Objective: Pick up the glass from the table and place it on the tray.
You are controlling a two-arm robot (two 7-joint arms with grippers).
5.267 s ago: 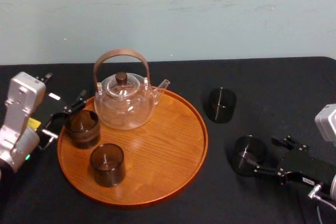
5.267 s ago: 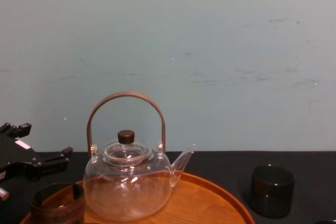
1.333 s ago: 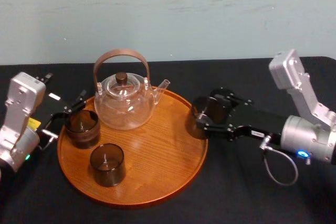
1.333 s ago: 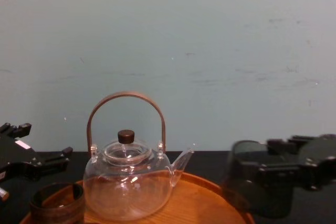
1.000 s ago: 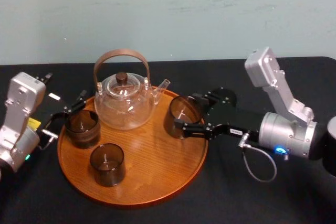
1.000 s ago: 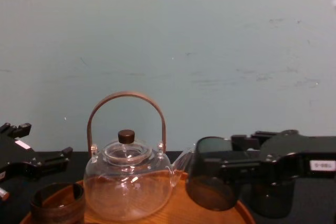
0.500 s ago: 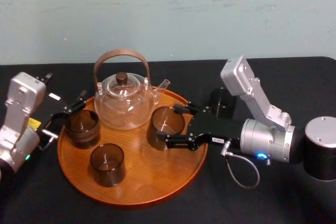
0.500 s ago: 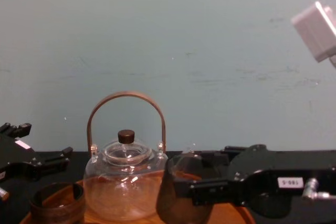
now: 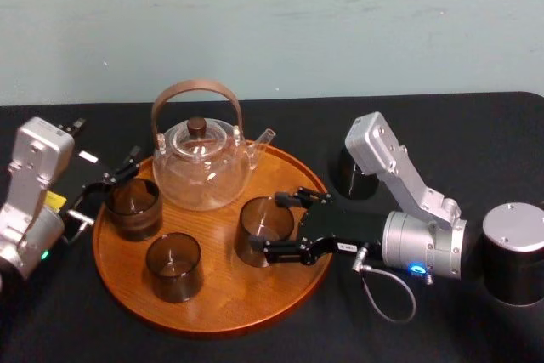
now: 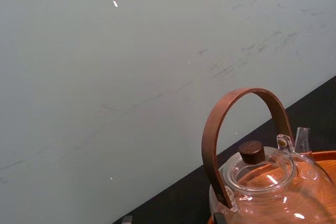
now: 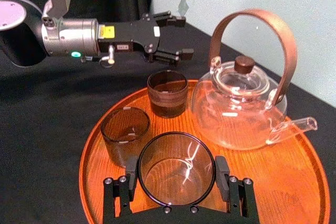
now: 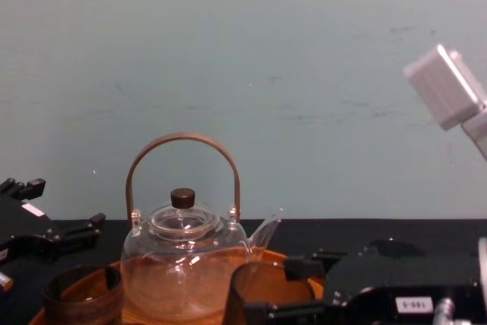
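Your right gripper [image 9: 270, 224] has its jaws closed on the glass [image 9: 257, 232], which is over the right half of the tray [image 9: 221, 295], near the teapot [image 9: 200, 172]. Your left gripper [image 9: 109, 186] is beside the left rim, jaws wide.

large round orange-brown wooden tray [image 9: 229, 295]: visible grain, satin lacquer, faint sheen. smoky brown glass tumbler [image 9: 265, 231]: smooth, glossy, translucent. clear glass teapot [image 9: 202, 174]: glossy, bright highlights; its bent handle and lid knob look like matt brown wood. black cloth worktop cover [image 9: 442, 125]: matt, no shine. right gripper [image 11: 176, 171]: matt black plastic; arm shell behind it grey, satin, metal-looking.
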